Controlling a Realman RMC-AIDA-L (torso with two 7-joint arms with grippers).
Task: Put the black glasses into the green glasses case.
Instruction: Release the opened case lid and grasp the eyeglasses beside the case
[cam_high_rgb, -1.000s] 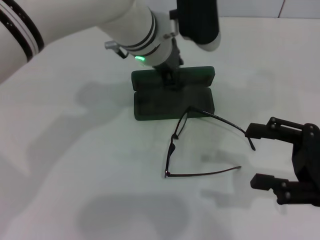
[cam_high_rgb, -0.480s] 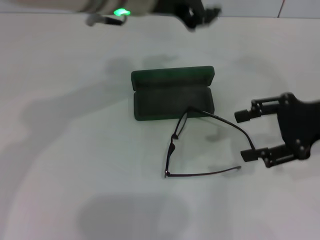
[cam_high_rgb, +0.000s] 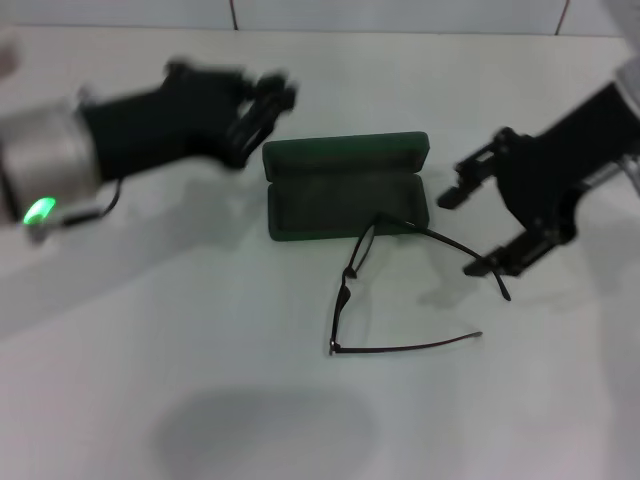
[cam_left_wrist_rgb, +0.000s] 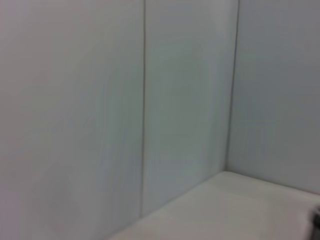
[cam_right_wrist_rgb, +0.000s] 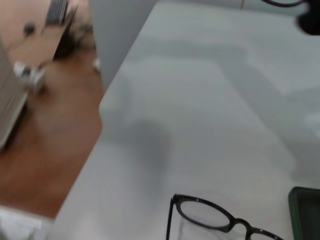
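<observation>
The black glasses (cam_high_rgb: 345, 290) lie unfolded on the white table, one hinge resting against the front edge of the green glasses case (cam_high_rgb: 345, 190). The case lies open, lid tipped back. My right gripper (cam_high_rgb: 478, 225) is open to the right of the case, its nearer finger (cam_high_rgb: 495, 260) close to the curved end of the far temple arm. My left gripper (cam_high_rgb: 268, 110) hovers above the table left of the case lid, nearly closed and holding nothing. In the right wrist view the glasses (cam_right_wrist_rgb: 220, 217) and a corner of the case (cam_right_wrist_rgb: 305, 215) show; the left wrist view shows neither.
The white table (cam_high_rgb: 200, 330) spreads around the case and glasses. In the right wrist view the table edge (cam_right_wrist_rgb: 100, 125) drops to a brown floor with clutter. The left wrist view shows pale wall panels (cam_left_wrist_rgb: 150, 110) and a strip of the white table.
My left arm swung off the case, away and then round to its left. My right gripper moved farther from me toward the far temple arm. Glasses and case stayed put.
</observation>
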